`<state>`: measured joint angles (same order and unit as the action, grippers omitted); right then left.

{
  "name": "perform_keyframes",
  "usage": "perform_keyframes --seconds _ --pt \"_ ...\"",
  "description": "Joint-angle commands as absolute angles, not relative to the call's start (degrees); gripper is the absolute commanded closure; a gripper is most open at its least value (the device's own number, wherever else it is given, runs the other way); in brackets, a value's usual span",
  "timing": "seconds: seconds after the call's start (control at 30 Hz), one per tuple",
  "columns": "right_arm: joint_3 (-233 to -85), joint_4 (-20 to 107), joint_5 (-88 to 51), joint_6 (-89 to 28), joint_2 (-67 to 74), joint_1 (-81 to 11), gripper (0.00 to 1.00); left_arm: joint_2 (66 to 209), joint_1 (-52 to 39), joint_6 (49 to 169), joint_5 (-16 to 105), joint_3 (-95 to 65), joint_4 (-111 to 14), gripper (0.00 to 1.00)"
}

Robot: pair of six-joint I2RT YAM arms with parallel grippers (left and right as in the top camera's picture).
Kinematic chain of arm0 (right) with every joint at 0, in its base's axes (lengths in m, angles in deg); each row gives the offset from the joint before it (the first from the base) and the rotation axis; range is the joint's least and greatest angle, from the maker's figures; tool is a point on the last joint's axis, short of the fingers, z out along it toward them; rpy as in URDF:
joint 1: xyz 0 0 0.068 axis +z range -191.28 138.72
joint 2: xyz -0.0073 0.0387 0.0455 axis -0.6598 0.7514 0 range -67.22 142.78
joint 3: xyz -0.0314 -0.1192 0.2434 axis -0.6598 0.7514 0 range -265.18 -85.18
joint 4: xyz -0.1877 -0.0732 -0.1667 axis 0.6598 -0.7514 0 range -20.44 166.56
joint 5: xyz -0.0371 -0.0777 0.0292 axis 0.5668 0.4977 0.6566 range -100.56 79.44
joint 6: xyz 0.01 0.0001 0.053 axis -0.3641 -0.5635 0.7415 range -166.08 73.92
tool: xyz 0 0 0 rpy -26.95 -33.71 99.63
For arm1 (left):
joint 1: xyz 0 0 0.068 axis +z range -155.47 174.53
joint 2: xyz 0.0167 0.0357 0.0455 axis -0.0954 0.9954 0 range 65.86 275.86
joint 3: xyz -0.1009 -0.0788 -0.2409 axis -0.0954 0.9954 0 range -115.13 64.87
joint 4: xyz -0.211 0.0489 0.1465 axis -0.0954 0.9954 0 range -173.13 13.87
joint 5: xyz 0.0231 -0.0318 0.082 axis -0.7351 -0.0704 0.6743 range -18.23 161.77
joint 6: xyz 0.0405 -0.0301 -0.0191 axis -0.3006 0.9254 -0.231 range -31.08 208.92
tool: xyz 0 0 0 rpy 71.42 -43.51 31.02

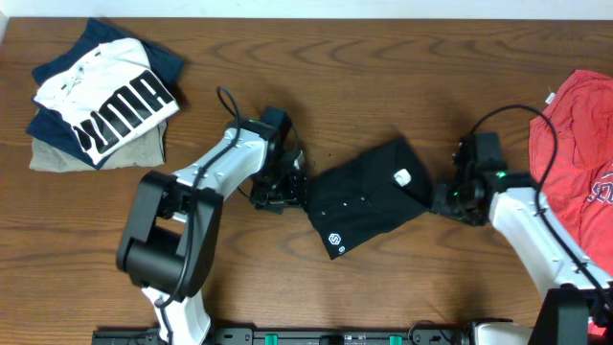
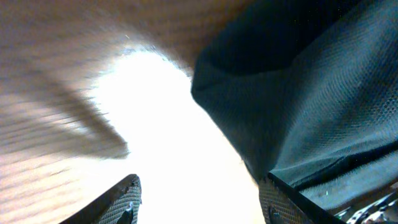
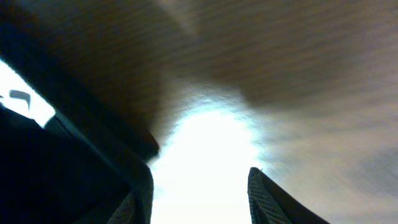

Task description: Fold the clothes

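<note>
Treat the fold as nearly complete: the black garment (image 1: 369,199) lies compact on the bench (image 1: 383,77), left claw (image 2: 199,188) and right claw (image 3: 199,180) open beside it.

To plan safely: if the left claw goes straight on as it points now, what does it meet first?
Probably the black garment, whose edge lies just ahead of the left claw; depth is unclear.

Wooden table (image 1: 383,67) carrying three lots of clothing.
Black garment (image 1: 369,196) lies mid-table; white PUMA shirt (image 1: 105,101) tops a folded stack (image 1: 57,153) far left; red T-shirt (image 1: 575,144) at the right edge.
</note>
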<state>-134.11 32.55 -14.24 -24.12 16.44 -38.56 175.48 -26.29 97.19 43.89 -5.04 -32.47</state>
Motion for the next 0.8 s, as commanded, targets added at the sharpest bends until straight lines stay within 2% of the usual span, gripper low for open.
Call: perform_keyframes --seconds 0.0,0.1,0.23,0.5,0.77 --pt "-141.1 29.1 -13.2 -25.7 14.3 -40.6 0.51 168.0 -24.2 96.5 47.2 -7.6 -33.8 0.37" --pt "-146.1 24.2 -18.2 -27.7 12.2 -40.1 0.56 164.2 -22.5 96.7 48.5 -7.6 -37.8 0.33" --pt "-147.0 23.5 -28.7 -32.3 9.8 -37.5 0.62 163.0 -21.9 96.7 48.5 -7.6 -42.4 0.32" --pt "-139.8 22.9 -28.4 -32.4 12.0 -29.8 0.72 167.7 -24.7 96.6 48.3 -7.4 -42.6 0.32" --pt "-127.8 36.6 -26.3 -30.2 13.7 -27.8 0.83 174.2 -29.0 96.6 48.3 -7.4 -42.7 0.32"
